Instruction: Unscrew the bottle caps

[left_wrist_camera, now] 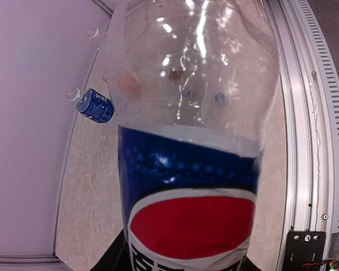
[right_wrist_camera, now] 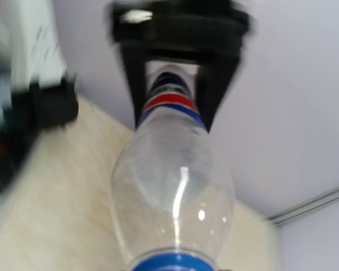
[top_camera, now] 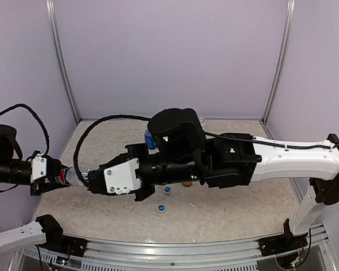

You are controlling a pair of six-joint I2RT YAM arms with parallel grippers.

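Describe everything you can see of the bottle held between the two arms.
A clear plastic bottle, apparently empty, with a blue, red and white label around its lower body. It is held horizontally in the air over the left side of the table. The left gripper clamps the labelled end. The blue cap is still on, pointing at the right gripper, whose grip on it is not visible.

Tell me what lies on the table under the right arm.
Under the right arm, two blue caps show on the table: near cap, far cap. An orange thing peeks out; the arm covers its rest and anything behind.
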